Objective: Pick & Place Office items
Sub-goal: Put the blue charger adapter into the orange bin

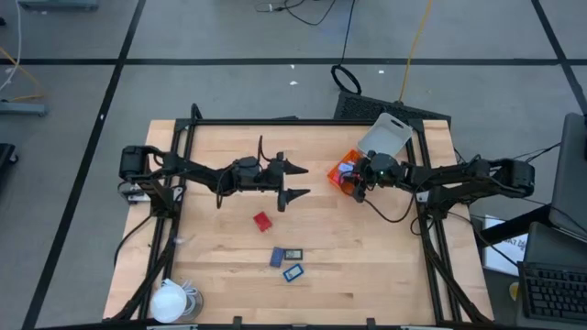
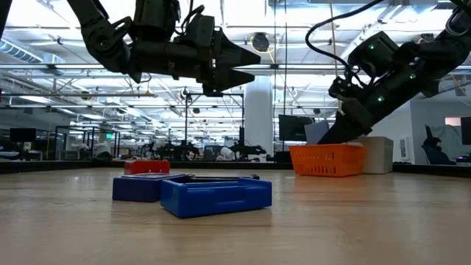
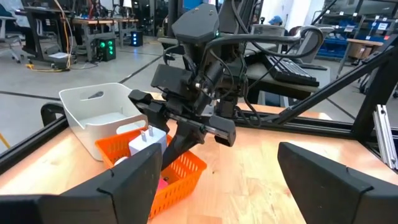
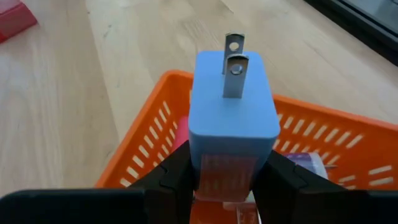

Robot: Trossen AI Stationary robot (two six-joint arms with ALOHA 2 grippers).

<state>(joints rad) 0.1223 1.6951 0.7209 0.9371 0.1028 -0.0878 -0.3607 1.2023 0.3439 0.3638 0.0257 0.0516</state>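
Pinching a pale blue plug adapter [image 4: 231, 118] between its fingers above the orange basket [image 1: 345, 176], the right gripper [image 4: 225, 177] nears release, while the left gripper [image 1: 297, 181] hangs spread; a red block [image 1: 262, 221] and two blue pieces [image 1: 285, 262] remain.

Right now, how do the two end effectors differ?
The left end effector is open and empty, raised over mid-table; the right end effector is shut on a pale blue plug. The left sits level, the right tilts down over the orange basket. Both are off the table.
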